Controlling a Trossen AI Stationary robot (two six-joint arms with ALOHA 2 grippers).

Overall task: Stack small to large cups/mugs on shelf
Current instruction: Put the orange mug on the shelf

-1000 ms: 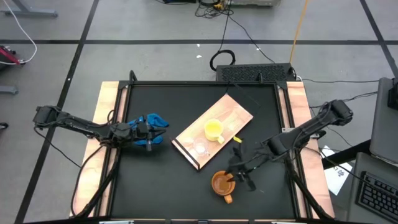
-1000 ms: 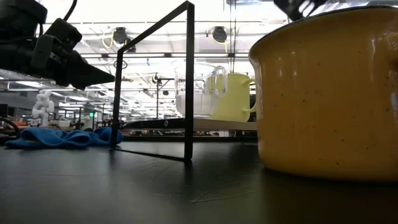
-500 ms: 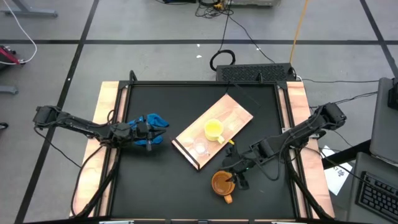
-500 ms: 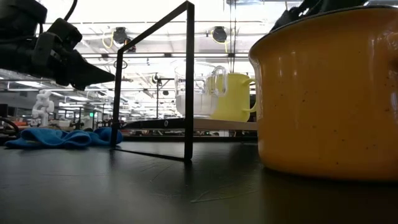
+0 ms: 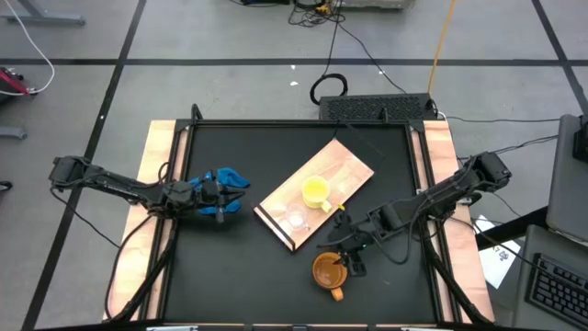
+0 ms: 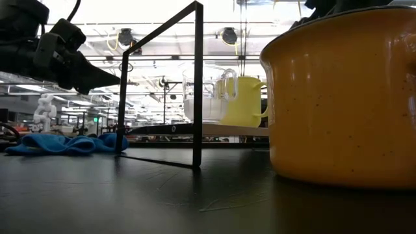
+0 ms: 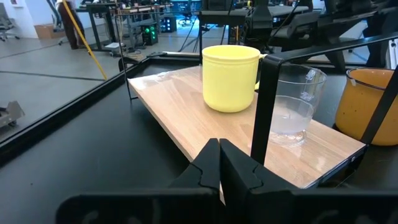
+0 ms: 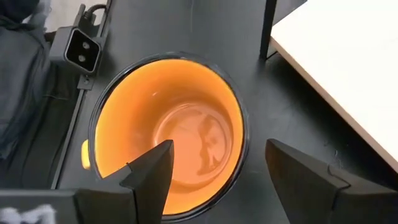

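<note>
Right tool (image 5: 345, 257) spread wide over the orange-brown cup (image 5: 328, 272), which sits on the worktop (image 5: 230, 267) off the shelf (image 5: 349, 170). One finger points inside the rim (image 8: 155, 171); a skewed pinch on the wall could tip it. Left tool (image 7: 219, 163) closed, near blue cloth (image 5: 225, 179).

The shelf (image 7: 205, 124) is light wood with a smooth, slightly glossy face, carrying a matt yellow cup (image 7: 231, 78) and a clear glass cup (image 7: 292, 102), while the orange-brown cup (image 8: 168, 130) has a glossy speckled glaze and the tabletop (image 5: 239, 267) is matt black.
</note>
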